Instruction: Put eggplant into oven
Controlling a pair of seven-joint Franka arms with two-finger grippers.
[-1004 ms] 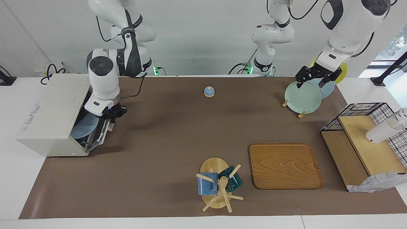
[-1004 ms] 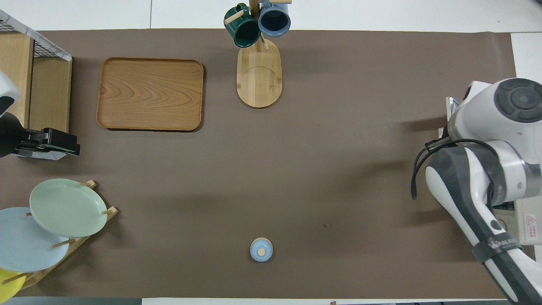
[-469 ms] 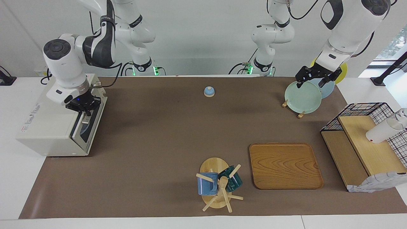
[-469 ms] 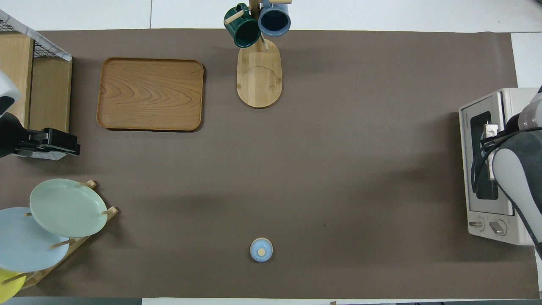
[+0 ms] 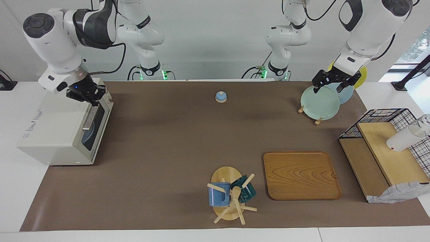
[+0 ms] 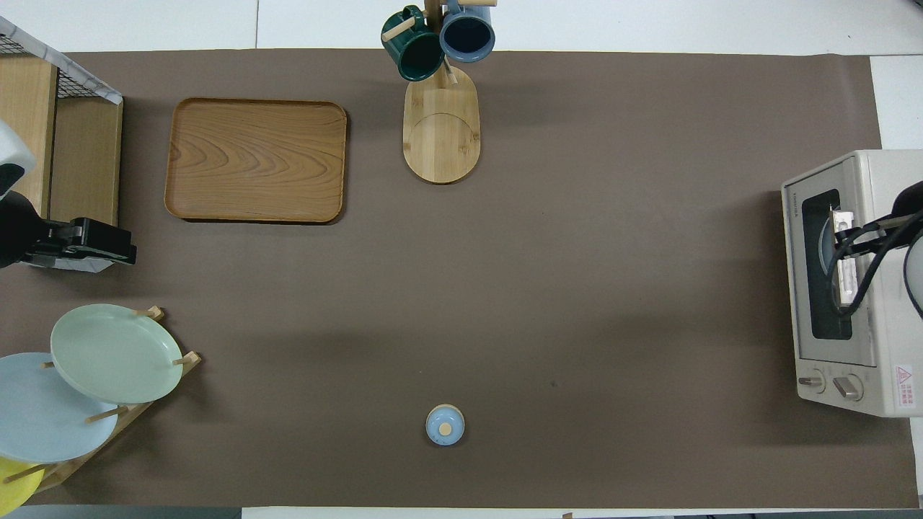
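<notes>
Facing view has the right gripper [image 5: 88,95] up over the top edge of the oven [image 5: 57,129], whose door is shut; can't tell how far its fingers are spread, and nothing's visibly in them. No eggplant on show (just a bluish plate [image 5: 90,133] through the glass). Left gripper [image 5: 332,81] waits over the plate rack [image 5: 317,120], fingers apart, empty.

Oven [image 5: 62,129] at right arm's table end

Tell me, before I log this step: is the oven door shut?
Shut. The oven door sits flush against its front in both views; the right claw is over its top edge.
</notes>
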